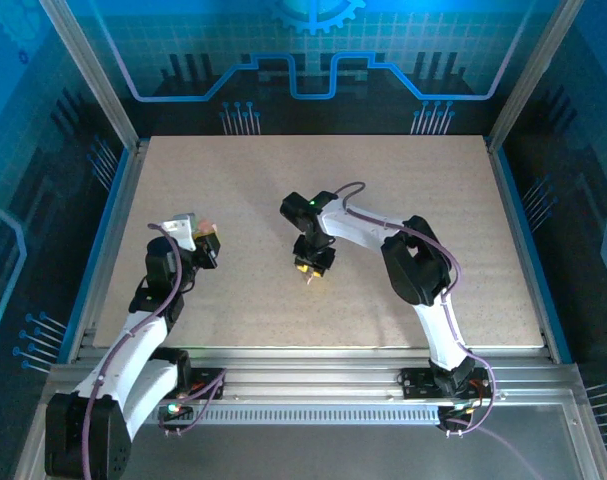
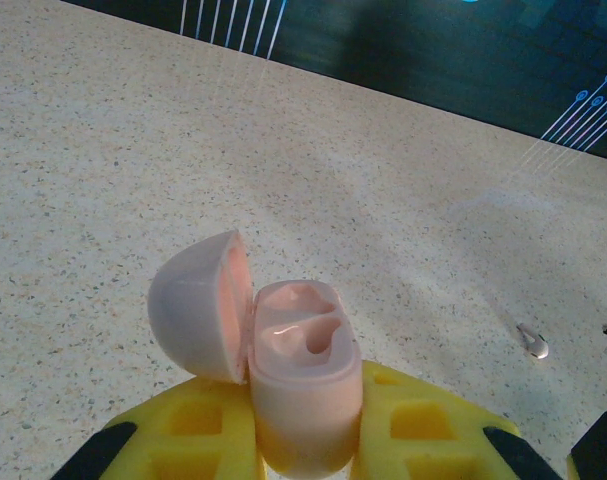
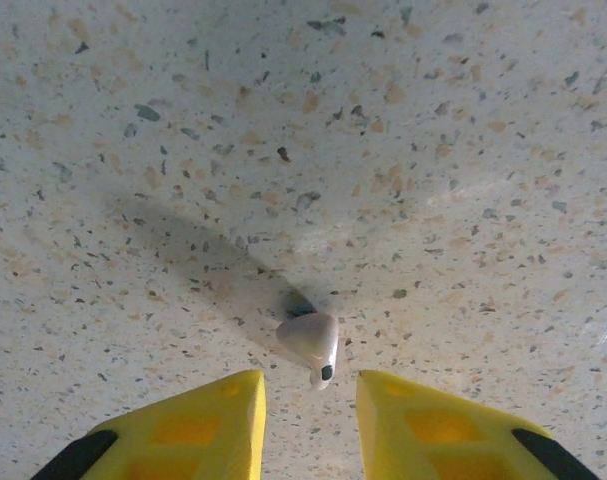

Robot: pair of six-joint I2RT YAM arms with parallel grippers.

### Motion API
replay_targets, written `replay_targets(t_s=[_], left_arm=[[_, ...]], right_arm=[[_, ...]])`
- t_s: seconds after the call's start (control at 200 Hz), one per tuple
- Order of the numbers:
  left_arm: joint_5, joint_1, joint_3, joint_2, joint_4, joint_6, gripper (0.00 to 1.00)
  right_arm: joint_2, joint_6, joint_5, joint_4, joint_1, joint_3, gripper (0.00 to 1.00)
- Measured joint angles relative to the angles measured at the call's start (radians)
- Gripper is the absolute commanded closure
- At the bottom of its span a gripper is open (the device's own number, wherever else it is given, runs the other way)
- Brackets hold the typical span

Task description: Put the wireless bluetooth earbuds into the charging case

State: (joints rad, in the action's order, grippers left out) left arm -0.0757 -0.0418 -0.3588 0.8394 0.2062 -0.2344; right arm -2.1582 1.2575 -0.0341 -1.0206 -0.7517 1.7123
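Case [image 2: 298,350], pink and open, sat clamped in left gripper [image 2: 305,425]; right gripper [image 3: 311,400] hung unclenched over pale earbud [image 3: 311,345] at lower centre.

Left wrist view: charging case [image 2: 301,395] runs off the bottom edge. Its lower shell is hidden between the left hand's [image 2: 305,430] yellow fingers [image 2: 198,425], which are also cropped there. The moulded wells are empty. Earbud [image 2: 532,343] on the desk [image 2: 133,150] is small but white, its stem pointing up-left. Dark shape [image 2: 605,450] at the right edge is cropped and unidentifiable.

Right wrist view: right hand's [image 3: 311,400] fingers run off the bottom edge. Earbud's [image 3: 311,345] far end merges into a dark patch, outline unclear.

Top view: case [image 1: 186,222] is partly masked by the left hand [image 1: 198,232]. Earbud [image 1: 310,283] is a speck just below the right hand [image 1: 315,270], colour unreadable.
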Motion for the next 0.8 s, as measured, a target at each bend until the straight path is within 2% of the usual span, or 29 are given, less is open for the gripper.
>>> replay_targets(t_s=[0.8], left_arm=[[0.0,0.0,0.0,-0.002,0.0,0.0,0.87]], right_arm=[[-0.048,0.0,-0.003,0.02,-0.001,-0.005,0.71]])
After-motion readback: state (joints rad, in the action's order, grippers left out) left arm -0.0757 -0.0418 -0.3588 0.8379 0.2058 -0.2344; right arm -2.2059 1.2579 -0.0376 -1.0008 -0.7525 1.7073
